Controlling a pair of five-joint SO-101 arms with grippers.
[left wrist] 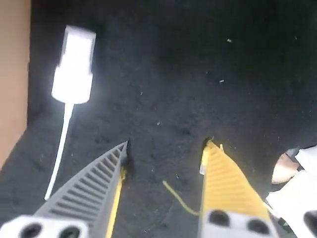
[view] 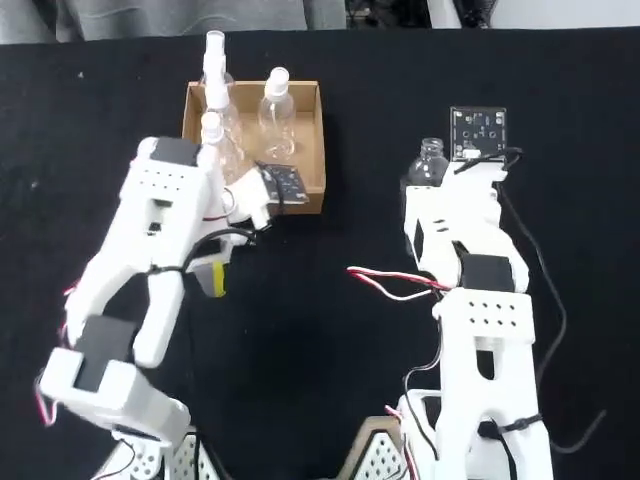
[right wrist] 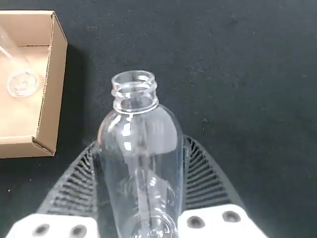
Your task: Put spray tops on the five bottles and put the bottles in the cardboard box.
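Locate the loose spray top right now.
In the left wrist view, the spray top lies on the black table beside the cardboard box wall, ahead of the open fingers of the left gripper.

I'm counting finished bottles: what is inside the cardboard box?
Bottles with spray tops stand in the box; the left arm hides its near corner, so the count is unsure.

Glossy clear plastic bottle [right wrist: 138, 163]; matt cardboard box [right wrist: 49, 99] (fuzzy cloth tabletop [right wrist: 247, 74]).

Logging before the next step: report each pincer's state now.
Left pincer: open, empty, near a spray top.
Right pincer: closed on an uncapped clear bottle.
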